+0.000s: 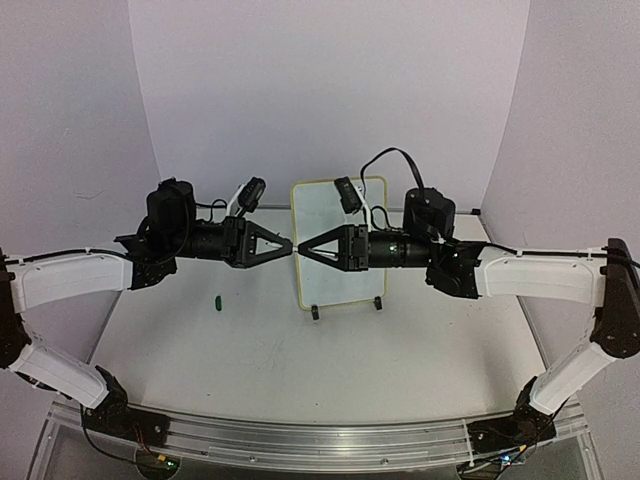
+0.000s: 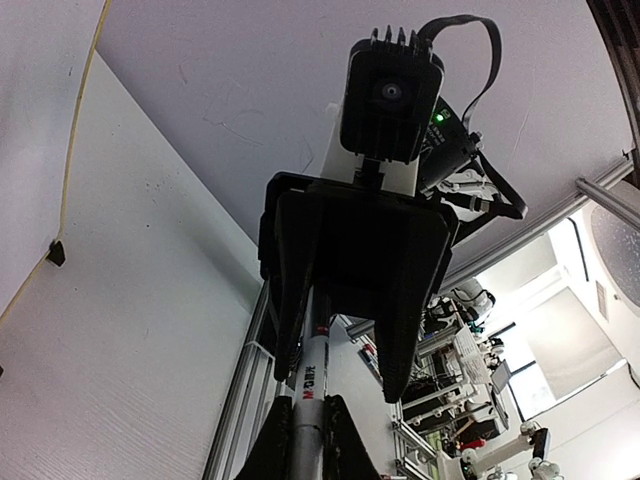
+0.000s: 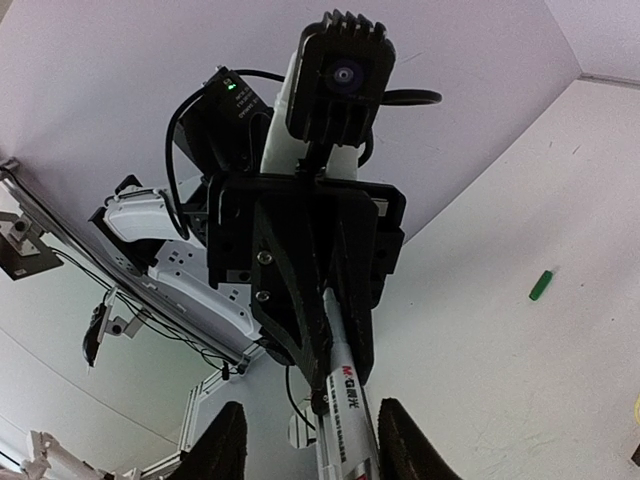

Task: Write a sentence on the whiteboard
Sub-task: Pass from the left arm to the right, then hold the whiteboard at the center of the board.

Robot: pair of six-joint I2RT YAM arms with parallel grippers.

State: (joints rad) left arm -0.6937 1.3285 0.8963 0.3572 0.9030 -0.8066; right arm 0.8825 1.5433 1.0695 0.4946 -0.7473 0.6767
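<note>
Marker (image 3: 338,395) sits clenched in your L gripper (image 1: 289,246); R gripper (image 3: 312,410) straddles it, jaws apart. Board (image 1: 330,282) stands just behind, no writing visible. Let go early & marker drops; off-centre squeeze skews it

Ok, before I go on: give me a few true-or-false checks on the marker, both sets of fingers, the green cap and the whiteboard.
1. The left fingers are shut on the marker. True.
2. The green cap sits on the marker. False: it lies on the table, on the left arm's side of the whiteboard.
3. The whiteboard lies flat on the table. False: it stands up on its black feet.
4. The right fingers stand apart, one on each side of the marker. True.
</note>
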